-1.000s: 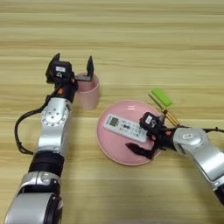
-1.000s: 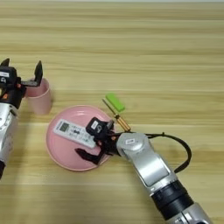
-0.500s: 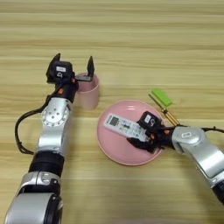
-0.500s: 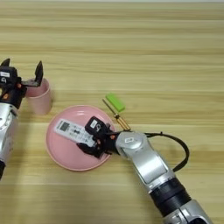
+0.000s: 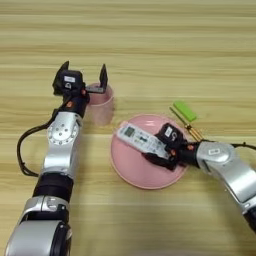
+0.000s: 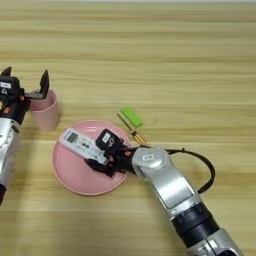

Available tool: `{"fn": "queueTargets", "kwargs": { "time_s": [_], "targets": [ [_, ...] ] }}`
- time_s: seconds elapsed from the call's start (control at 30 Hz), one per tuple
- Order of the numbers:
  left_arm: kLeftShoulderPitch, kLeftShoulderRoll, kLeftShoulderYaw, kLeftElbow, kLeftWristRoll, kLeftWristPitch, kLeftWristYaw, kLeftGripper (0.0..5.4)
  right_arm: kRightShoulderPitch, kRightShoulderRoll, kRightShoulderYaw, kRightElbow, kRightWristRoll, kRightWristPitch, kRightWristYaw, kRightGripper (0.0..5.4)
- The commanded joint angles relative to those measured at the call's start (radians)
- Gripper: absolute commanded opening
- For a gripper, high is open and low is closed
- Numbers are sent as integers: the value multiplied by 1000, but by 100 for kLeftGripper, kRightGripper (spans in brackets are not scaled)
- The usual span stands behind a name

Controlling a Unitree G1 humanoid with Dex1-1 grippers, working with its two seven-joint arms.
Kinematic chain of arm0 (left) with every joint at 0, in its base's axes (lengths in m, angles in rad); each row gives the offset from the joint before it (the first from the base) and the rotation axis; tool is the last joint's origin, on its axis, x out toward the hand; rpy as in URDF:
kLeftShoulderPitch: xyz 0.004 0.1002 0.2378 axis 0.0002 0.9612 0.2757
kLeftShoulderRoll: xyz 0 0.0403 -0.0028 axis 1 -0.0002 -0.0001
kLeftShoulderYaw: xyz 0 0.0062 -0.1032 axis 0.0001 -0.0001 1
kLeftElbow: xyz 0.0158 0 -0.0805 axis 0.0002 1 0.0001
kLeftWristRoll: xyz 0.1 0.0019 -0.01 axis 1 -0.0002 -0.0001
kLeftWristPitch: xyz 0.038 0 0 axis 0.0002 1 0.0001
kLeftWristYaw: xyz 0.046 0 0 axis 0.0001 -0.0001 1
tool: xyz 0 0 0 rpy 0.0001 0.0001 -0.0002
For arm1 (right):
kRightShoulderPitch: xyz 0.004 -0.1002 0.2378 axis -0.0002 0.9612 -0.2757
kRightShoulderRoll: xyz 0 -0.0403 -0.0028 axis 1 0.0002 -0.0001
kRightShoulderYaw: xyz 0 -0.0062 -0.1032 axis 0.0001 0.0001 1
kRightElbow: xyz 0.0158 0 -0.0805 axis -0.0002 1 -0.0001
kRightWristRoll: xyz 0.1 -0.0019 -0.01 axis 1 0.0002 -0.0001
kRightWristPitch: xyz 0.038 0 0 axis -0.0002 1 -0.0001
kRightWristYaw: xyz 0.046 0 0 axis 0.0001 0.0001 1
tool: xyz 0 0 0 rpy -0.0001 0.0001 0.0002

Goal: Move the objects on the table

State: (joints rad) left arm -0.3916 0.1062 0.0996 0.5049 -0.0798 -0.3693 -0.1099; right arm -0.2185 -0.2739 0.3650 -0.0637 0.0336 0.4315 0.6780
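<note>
Two tools are at work: my right tool (image 5: pixel 162 152) closes on the white remote (image 5: pixel 140 140), which is being lifted off the pink plate (image 5: pixel 131 172) at the bench's (image 5: pixel 150 50) centre. It looks light, rigid and slick, so I judge its long edges the best hold. My left tool (image 5: pixel 84 77) gapes empty over the pink cup (image 5: pixel 100 105), at ten o'clock from the plate.

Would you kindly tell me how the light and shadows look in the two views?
Left eye view: soft, even light on the table, no glare. Right eye view: likewise, with only faint shadows beside the pink plastic cup and under the right gripper on the plate.
</note>
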Motion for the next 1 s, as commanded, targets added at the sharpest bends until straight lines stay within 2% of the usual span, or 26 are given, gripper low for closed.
{"fn": "queueTargets", "kwargs": {
  "time_s": [0.03,0.17,0.33,0.43,0.57,0.73,1.0],
  "targets": [
    [-16,5,0,12,9,-10,0,540,-27,-14,-87,-84,57,41,-9,291],
    [-18,5,0,17,9,-12,0,540,-65,-26,-161,-116,91,61,-25,291],
    [-20,3,0,19,10,-14,1,540,-133,-53,-262,-49,102,56,-76,291],
    [-21,1,-1,21,11,-15,3,540,-168,-109,-325,35,71,16,-114,290],
    [-25,0,-2,25,12,-16,5,540,-170,-167,-399,109,80,-11,-122,290],
    [-28,-1,-2,33,13,-18,7,540,-132,-189,-415,219,78,-57,-115,290],
    [-32,0,-2,40,13,-22,6,540,-135,-166,-393,407,59,-125,-126,290]
  ]
}}
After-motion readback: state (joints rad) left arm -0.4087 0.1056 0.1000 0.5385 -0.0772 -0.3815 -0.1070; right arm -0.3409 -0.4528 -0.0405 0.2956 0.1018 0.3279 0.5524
